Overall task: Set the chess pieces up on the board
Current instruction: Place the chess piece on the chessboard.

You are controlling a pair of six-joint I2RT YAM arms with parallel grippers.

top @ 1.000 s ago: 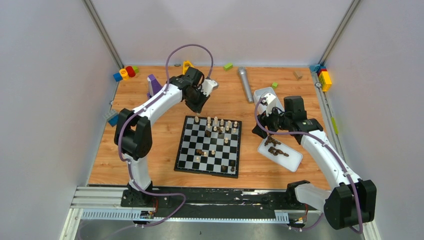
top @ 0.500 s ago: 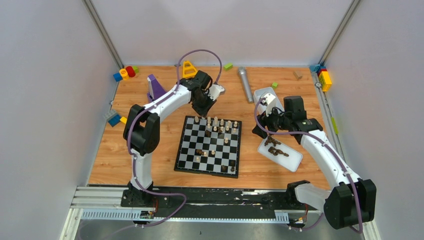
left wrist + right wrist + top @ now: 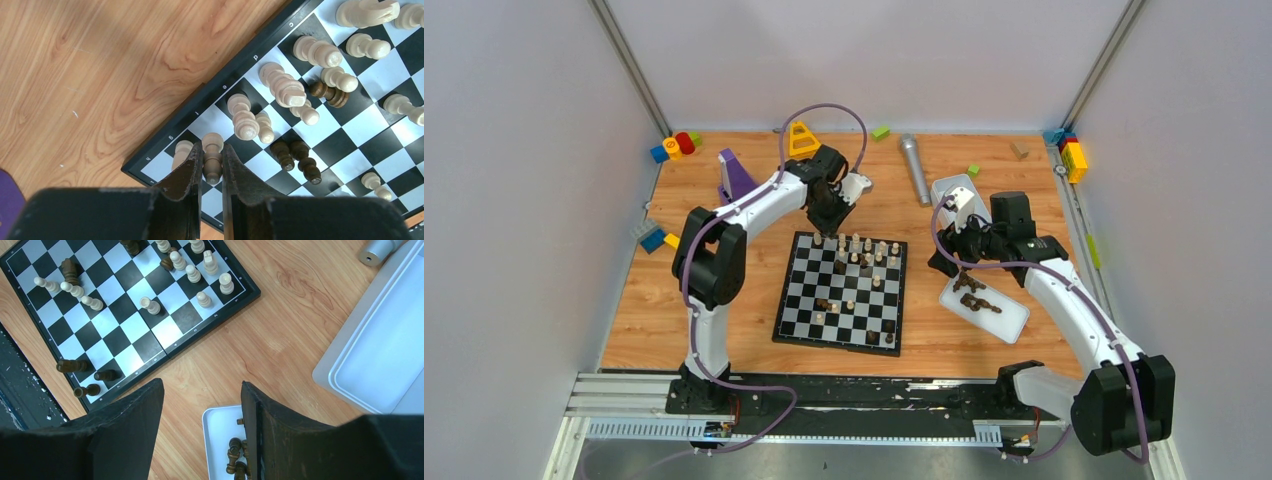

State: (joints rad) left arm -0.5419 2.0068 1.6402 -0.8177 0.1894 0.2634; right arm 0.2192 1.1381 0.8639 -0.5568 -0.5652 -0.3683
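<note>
The checkered board [image 3: 796, 312] lies mid-table with cream and dark brown chess pieces scattered on it. My left gripper [image 3: 212, 155] is shut on a cream piece [image 3: 213, 156], held just above the board's far left corner [image 3: 150, 167], next to another cream piece [image 3: 181, 152]. In the top view the left gripper [image 3: 831, 226] hangs over the board's far edge. My right gripper [image 3: 202, 390] is open and empty above the near white tray [image 3: 220, 430], which holds several dark brown pieces [image 3: 235, 452]. It shows right of the board in the top view [image 3: 951, 262].
A second white tray [image 3: 952, 190] and a grey cylinder [image 3: 914, 168] lie behind the right gripper. Colourful toy blocks [image 3: 675, 146] sit along the far edge and left side, with a purple block [image 3: 731, 168] and a yellow one [image 3: 801, 137]. More blocks [image 3: 1070, 152] sit far right.
My left gripper has moved right and toward the board, coming down over its far left corner with the cream piece. The right arm has barely moved.
</note>
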